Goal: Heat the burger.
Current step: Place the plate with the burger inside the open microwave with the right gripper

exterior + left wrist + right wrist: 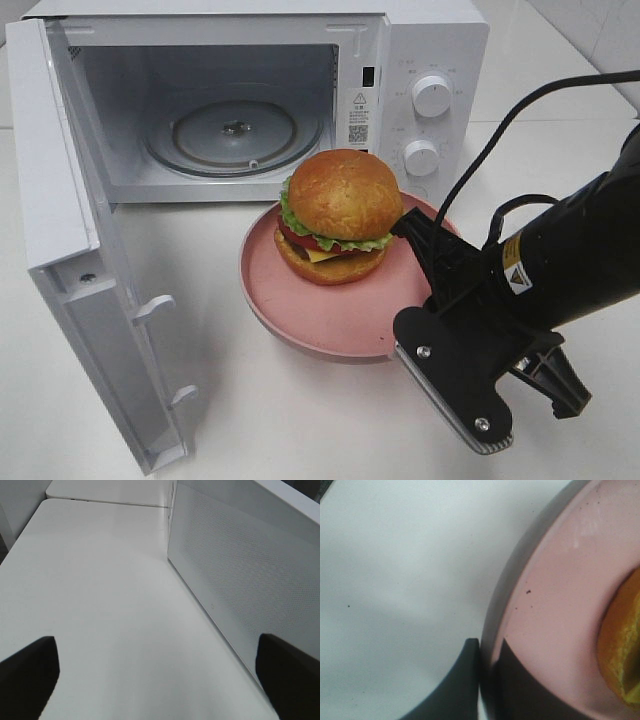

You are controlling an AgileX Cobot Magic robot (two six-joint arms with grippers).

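The burger (340, 215), with a brown domed bun, green lettuce and dark layers, sits on a round pink plate (330, 315) in front of the open microwave (430, 60). My right gripper (412, 228) is shut on the plate's right rim. In the right wrist view its fingertips (487, 652) straddle the pink plate's rim (555, 595), one outside and one inside, with the burger's edge (622, 645) nearby. Whether the plate rests on the table or hangs just above it, I cannot tell. My left gripper (160, 680) is open and holds nothing, with its dark fingers (27, 675) wide apart over bare white table.
The microwave door (90, 300) swings out to the left toward the table's front. A glass turntable (235, 135) lies inside the cavity. The left wrist view shows the perforated door panel (240, 565) close beside my left gripper. A black cable (500, 130) arcs above the right arm.
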